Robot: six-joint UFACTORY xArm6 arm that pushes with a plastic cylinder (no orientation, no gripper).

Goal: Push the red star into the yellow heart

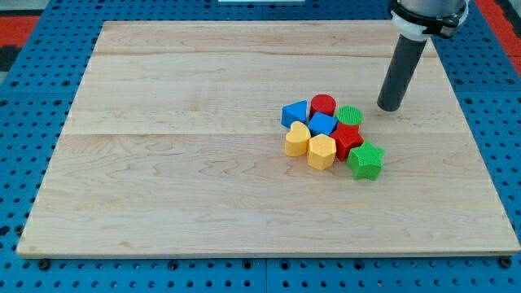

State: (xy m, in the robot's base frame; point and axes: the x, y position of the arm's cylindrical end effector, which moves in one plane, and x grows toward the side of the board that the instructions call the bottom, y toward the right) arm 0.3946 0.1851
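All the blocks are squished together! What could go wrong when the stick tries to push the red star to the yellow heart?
My tip sits off to the view's right of the pile, not touching any block.

1. The red star is boxed in by the green cylinder and green star, so I might shove those instead.

2. The yellow hexagon sits between the star and the yellow heart, so it may get pushed along and knock the heart away.

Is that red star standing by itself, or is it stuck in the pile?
In the pile. The red star sits packed between the yellow hexagon, the green star and the blue block. My tip is apart, toward the view's upper right.
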